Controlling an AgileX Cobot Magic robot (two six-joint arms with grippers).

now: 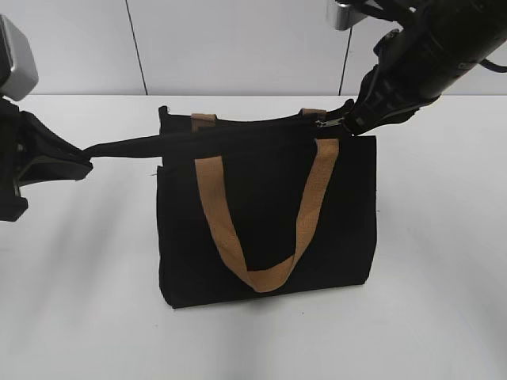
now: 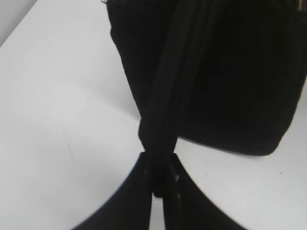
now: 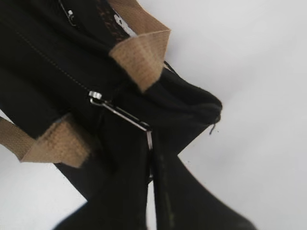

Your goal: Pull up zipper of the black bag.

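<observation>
The black bag (image 1: 265, 229) lies on the white table, its tan handles (image 1: 261, 277) lying down the front. My left gripper (image 1: 85, 158) is shut on the black zipper tail (image 2: 165, 120), which stretches out taut to the left of the bag's top edge. My right gripper (image 1: 348, 121) is shut on the silvery zipper pull tab (image 3: 127, 115) at the bag's top right corner, next to the right handle end. The zipper line (image 1: 253, 127) runs along the top edge between both grippers. The bag also fills the top of the left wrist view (image 2: 216, 72).
The white table (image 1: 79, 301) surrounds the bag. A pale wall with panel seams (image 1: 135, 47) stands behind. The right arm's dark body (image 1: 428, 55) hangs over the back right corner.
</observation>
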